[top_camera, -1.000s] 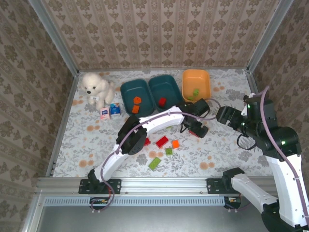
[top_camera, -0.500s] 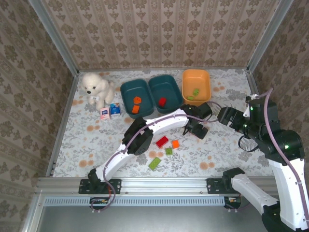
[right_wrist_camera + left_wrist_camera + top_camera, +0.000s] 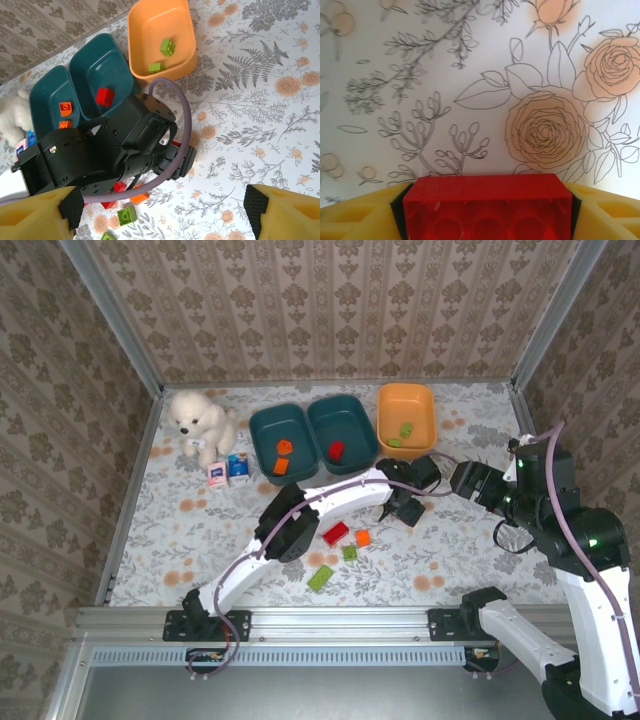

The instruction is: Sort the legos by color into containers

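In the left wrist view a red lego (image 3: pixel 487 205) sits between my left gripper's (image 3: pixel 487 212) yellow fingers, with both black pads against its ends, just above the floral table. From above, my left gripper (image 3: pixel 408 508) is right of the loose legos: red (image 3: pixel 336 533), orange (image 3: pixel 363 538), green (image 3: pixel 350 553) and green (image 3: pixel 321 578). The left teal container (image 3: pixel 256 435) holds orange legos (image 3: pixel 284 448). The right teal container (image 3: pixel 345 400) holds a red lego (image 3: pixel 337 449). The orange container (image 3: pixel 406 388) holds green legos (image 3: pixel 406 429). My right gripper (image 3: pixel 160 205) hangs open and empty above the left arm.
A white plush dog (image 3: pixel 200 420) and small blue and white items (image 3: pixel 228 470) stand at the back left. Metal frame posts and patterned walls close in the table on three sides. My two arms are close together at the centre right.
The left gripper's jaws have closed in onto the red lego. The right arm barely moved.
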### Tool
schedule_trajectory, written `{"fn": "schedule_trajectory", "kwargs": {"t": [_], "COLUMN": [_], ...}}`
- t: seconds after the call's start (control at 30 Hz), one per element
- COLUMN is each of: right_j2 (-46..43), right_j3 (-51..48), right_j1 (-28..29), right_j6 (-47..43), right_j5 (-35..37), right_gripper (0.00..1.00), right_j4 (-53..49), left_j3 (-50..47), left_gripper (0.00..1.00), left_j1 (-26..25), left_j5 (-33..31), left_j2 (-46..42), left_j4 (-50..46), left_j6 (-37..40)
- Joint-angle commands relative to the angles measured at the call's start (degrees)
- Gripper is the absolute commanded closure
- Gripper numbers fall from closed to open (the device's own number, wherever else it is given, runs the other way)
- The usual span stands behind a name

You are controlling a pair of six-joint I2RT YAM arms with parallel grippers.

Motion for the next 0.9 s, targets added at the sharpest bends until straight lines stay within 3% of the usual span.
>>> {"fn": "schedule_trajectory", "kwargs": {"t": [0.0,0.17,0.43,0.7,0.87], "right_j2": [0.1,1.1,3.8,3.8,1.1], "right_j3": [0.7,-0.4,-2.3,-2.9,-4.3], "right_j1": [-0.1,-0.1,0.0,0.0,-0.1], "right_j6": [-0.6,-0.9,0.2,0.5,0.5], "right_j5": [-0.5,-4.6,-8.3,-6.3,-6.2], "right_gripper": [0.14,0.14,0.15,0.14,0.13], "right_j4": [-1.3,1.3,4.9,4.7,5.7], "left_j3": [-0.7,-3.5,-1.2,-12.4,-14.3], "left_gripper": [0.26,0.26,0.28,0.13,0.05], "left_j1": [2.9,8.6,16.3,7.2,5.0], "left_j5": [-3.1,-2.6,3.4,7.1,7.3], "left_j2": [-9.4,-15.3,-14.4,-17.3,-14.7], "left_j4": [-1.8,0.8,3.4,3.6,4.1], "left_j6": [-0.4,0.3,-1.5,-4.3,-8.3]}}
